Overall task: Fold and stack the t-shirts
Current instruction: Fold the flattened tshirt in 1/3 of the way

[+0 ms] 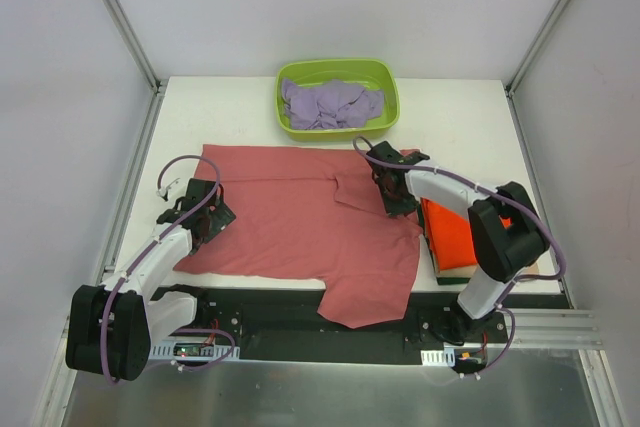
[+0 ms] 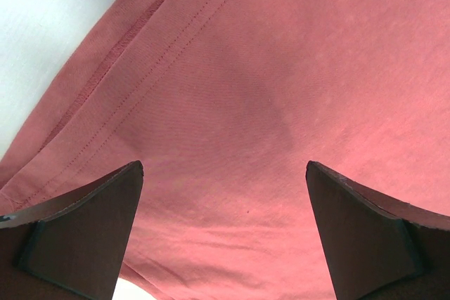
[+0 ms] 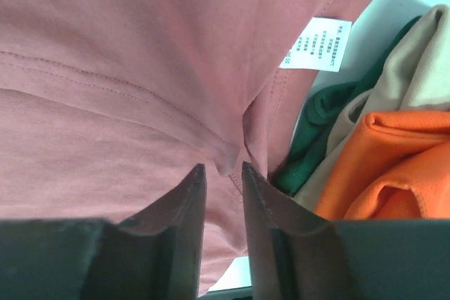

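Note:
A dusty salmon-red t-shirt (image 1: 300,217) lies spread across the table, its lower part hanging over the near edge. My left gripper (image 1: 205,209) sits low over the shirt's left edge, near a stitched hem (image 2: 140,54). It is open wide (image 2: 225,166), with only flat cloth beneath. My right gripper (image 1: 395,192) is at the shirt's right side. Its jaws (image 3: 223,166) stand a narrow gap apart, with a raised fold of the salmon cloth (image 3: 235,163) just at the tips and not pinched. A folded orange t-shirt (image 1: 450,232) tops a stack beside it.
A lime-green tub (image 1: 385,77) at the back holds crumpled lavender shirts (image 1: 330,105). In the right wrist view the stack shows orange (image 3: 394,166), tan (image 3: 415,54) and dark green (image 3: 316,124) cloth, right next to the shirt's white care label (image 3: 316,45).

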Robot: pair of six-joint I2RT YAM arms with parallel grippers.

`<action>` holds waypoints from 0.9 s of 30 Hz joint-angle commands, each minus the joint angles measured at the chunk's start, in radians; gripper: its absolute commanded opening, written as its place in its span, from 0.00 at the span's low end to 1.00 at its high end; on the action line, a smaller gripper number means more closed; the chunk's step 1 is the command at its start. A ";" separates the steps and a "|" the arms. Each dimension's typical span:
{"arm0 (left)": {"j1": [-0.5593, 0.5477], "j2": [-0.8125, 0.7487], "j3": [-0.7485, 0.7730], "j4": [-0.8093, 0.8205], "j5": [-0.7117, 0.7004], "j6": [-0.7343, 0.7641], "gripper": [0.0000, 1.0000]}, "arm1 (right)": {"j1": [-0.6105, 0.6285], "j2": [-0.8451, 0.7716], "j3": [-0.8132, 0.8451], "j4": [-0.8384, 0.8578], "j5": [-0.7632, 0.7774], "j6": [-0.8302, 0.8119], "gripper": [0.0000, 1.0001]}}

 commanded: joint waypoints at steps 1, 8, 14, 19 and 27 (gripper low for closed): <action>-0.009 -0.028 0.025 -0.026 -0.029 0.000 0.99 | -0.002 -0.082 -0.004 -0.030 -0.002 -0.012 0.37; -0.009 -0.131 0.050 -0.055 -0.043 -0.059 0.99 | 0.022 -0.222 -0.038 0.027 -0.090 -0.056 0.99; -0.009 -0.084 0.070 -0.054 -0.040 -0.069 0.99 | 0.024 -0.224 -0.141 0.155 -0.188 0.102 0.96; -0.006 0.042 0.101 -0.046 -0.064 -0.060 0.99 | 0.011 -0.113 -0.115 0.165 -0.182 0.126 0.96; 0.019 0.254 0.179 -0.029 -0.071 -0.053 0.99 | -0.051 0.016 -0.064 0.201 -0.196 0.108 0.96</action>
